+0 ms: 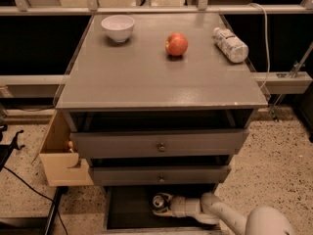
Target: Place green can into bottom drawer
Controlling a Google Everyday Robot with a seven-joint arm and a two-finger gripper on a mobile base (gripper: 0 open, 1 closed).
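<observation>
The bottom drawer (127,214) is pulled out below the two knobbed grey drawers and shows its dark interior. The green can (158,201) stands inside it near the middle; only its silver top and a bit of its body show. My gripper (164,204) reaches in from the lower right on a white arm and sits right at the can, its pale fingers around the can's sides.
On the cabinet top (146,82) stand a white bowl (118,27), a red apple (176,44) and a white plastic bottle (231,44) lying on its side. A pale wooden box (61,155) hangs at the cabinet's left side. Black cables lie on the floor at left.
</observation>
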